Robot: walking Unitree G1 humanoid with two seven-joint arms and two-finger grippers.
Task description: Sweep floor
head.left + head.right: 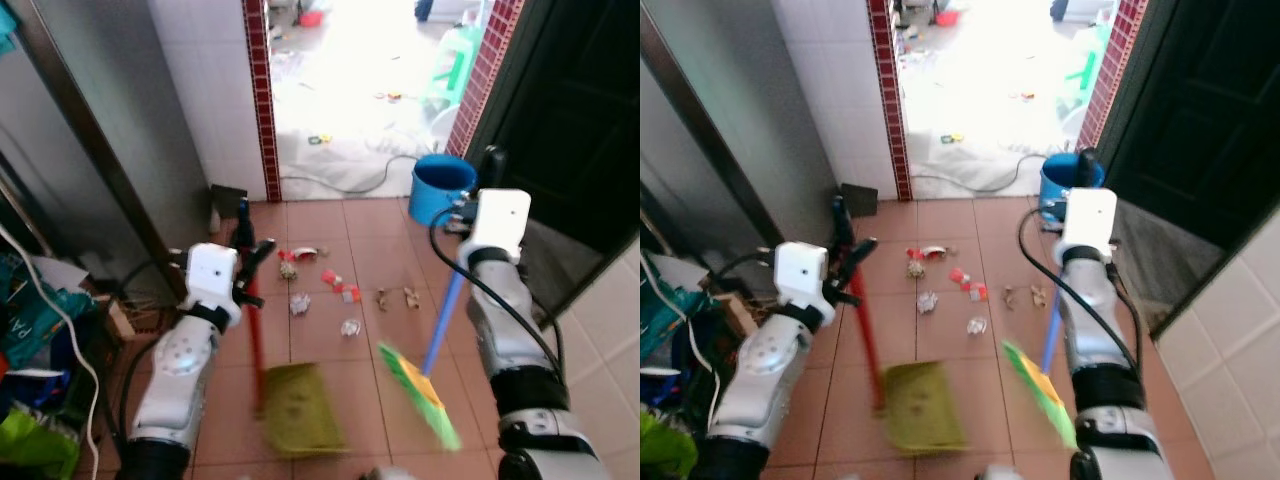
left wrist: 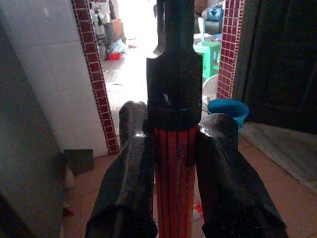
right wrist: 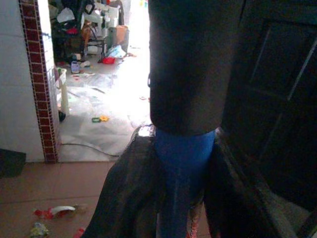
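Note:
My left gripper (image 1: 246, 250) is shut on the red handle (image 1: 254, 330) of a yellow-green dustpan (image 1: 300, 405) whose pan rests low on the terracotta tiles. The right gripper (image 1: 470, 205) is shut on the blue handle (image 1: 440, 325) of a broom with a green and yellow head (image 1: 420, 395), held just right of the pan. Scraps of litter (image 1: 325, 290), crumpled paper and red bits, lie on the tiles a short way ahead of both. In the wrist views the fingers (image 2: 129, 178) clamp the red handle and the fingers (image 3: 126, 193) clamp the blue handle (image 3: 183, 173).
A blue bucket (image 1: 440, 185) stands at the doorway's right side, a cable (image 1: 340, 185) running past it. A red-tiled door frame (image 1: 262, 100) opens onto a bright littered room. Dark door (image 1: 570, 110) at right; grey panel, bags and cables (image 1: 40, 330) at left.

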